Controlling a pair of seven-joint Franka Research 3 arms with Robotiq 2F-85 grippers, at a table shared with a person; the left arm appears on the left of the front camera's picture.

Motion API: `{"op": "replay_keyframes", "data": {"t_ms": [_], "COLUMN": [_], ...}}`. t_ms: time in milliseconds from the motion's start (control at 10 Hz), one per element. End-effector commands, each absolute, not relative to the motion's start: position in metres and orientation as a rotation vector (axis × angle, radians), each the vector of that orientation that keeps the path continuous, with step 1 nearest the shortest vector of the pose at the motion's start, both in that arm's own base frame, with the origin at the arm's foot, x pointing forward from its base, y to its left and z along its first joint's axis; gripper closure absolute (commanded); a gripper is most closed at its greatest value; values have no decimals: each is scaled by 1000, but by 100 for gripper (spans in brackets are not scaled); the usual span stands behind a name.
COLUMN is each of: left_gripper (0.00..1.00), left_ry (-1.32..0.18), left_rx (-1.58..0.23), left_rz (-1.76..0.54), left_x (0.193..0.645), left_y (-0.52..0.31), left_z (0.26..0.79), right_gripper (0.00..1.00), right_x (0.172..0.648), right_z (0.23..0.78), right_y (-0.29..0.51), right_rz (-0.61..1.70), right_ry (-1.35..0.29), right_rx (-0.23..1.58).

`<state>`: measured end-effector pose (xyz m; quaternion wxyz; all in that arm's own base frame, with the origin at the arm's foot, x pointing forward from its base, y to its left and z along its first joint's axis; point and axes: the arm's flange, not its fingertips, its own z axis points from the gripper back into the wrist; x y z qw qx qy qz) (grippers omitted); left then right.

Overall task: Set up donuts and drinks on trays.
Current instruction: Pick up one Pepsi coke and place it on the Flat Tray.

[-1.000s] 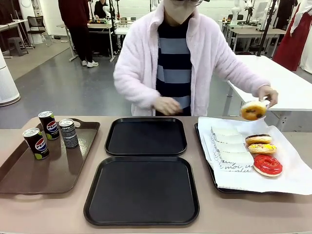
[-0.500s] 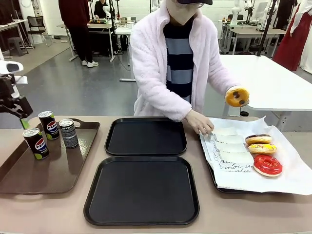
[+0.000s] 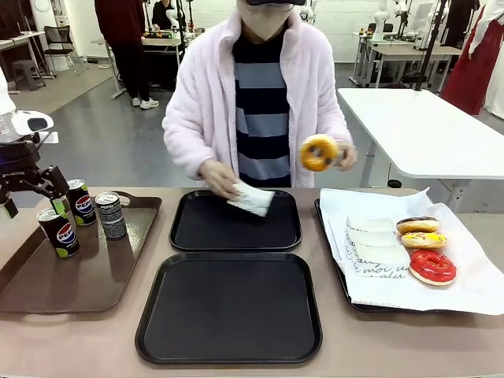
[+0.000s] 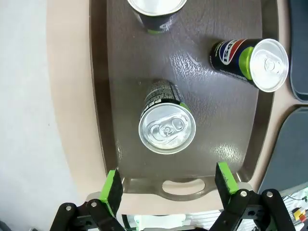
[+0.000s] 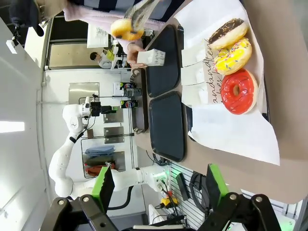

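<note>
1. Left gripper: fingers spread wide with nothing between them. It hangs over a handle end of the brown tray.
2. Drinks: three cans stand upright on the brown tray, front can, back can and grey can. In the front view a gripper finger overlaps the front can's top edge, and the left arm is cut off at the frame edge. In the left wrist view one can top is cropped by the upper edge.
3. Right gripper: fingers wide and empty, up above the table's right end. Its view is rolled sideways.
4. Donuts: chocolate donut, yellow sprinkled donut and red donut sit in a row on white paper. The tray underneath is mostly hidden; only its dark rim shows.
5. The orange donut is in the air in front of the person. The grip is hard to make out from the front, but the right wrist view shows tongs on it.
6. Near black tray is bare. Over the far black tray the person's other hand holds a white packet. Cannot tell whether the packet touches the tray.
</note>
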<state>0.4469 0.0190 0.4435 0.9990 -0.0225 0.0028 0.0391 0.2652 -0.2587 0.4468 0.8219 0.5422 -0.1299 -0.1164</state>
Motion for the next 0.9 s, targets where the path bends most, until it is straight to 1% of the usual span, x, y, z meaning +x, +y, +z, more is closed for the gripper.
{"op": "replay_keyframes", "data": {"t_ms": [0, 300, 400, 600, 800], "left_gripper": [0, 0, 0, 0, 0], "left_ry": [36, 26, -33, -86, -80], "left_rx": [-46, -47, -17, -17, 11], "left_rz": [80, 80, 69, 15, -10], "left_x": [446, 445, 452, 457, 465], "left_y": [20, 20, 20, 14, 9], "left_z": [449, 444, 436, 427, 414], "right_gripper": [0, 0, 0, 0, 0], "right_x": [266, 266, 266, 266, 266], "right_z": [449, 449, 449, 449, 449], "right_y": [-259, -259, -259, -259, -259], "right_rz": [-255, -255, -255, -255, -255], "right_ry": [-280, -280, -280, -280, -280], "right_rx": [1174, 1174, 1174, 1174, 1174]}}
